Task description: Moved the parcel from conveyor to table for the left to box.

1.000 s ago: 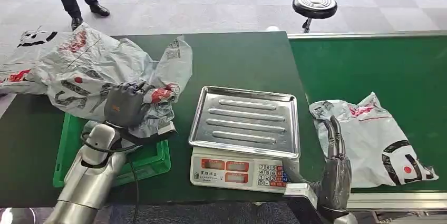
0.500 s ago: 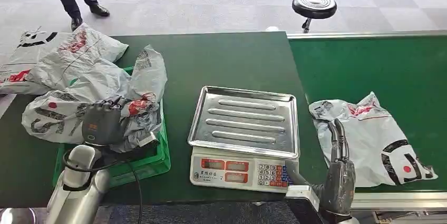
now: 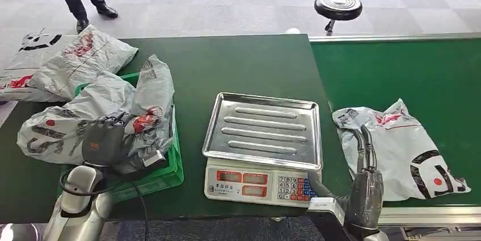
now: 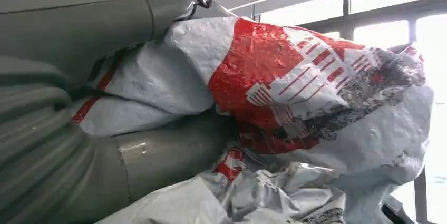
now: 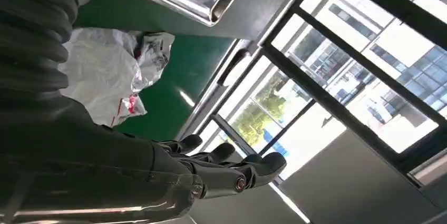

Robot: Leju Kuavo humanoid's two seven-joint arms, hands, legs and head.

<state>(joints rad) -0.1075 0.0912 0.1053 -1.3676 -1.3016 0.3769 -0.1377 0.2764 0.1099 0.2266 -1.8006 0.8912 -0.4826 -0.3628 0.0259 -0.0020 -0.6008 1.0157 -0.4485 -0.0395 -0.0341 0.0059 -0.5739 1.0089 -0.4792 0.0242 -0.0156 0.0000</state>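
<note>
So far the job looks about half done, judging by how things lie. My desk (image 3: 249,65), the broad dark green top, carries most of it; beside it on my right runs the conveyor (image 3: 408,71), a brighter green belt.

On that belt lies a grey parcel (image 3: 400,144) with red and black print, flat and not lifted, so one transfer is not yet made. My right hand (image 3: 363,187) stands upright at the belt's near edge, its fingers (image 3: 363,144) straight and close together, their tips over the parcel's near side; they hold nothing, and whether they touch the bag I cannot tell.

On the left of the desk, a second grey parcel (image 3: 96,119) lies under my left hand (image 3: 105,142), which is opening to let go of the crumpled plastic, red print showing close up (image 4: 279,71) in the left wrist view. It sags partly over the green crate (image 3: 164,167) and partly onto the desk beyond it, so I judge the boxing is under way but not finished.

Another bag (image 3: 62,62) lies at the far left corner. The steel scale (image 3: 264,144) sits between my hands, its tray bare.

What remains, I think: settle the second parcel into the crate, then fetch the one from the belt.
</note>
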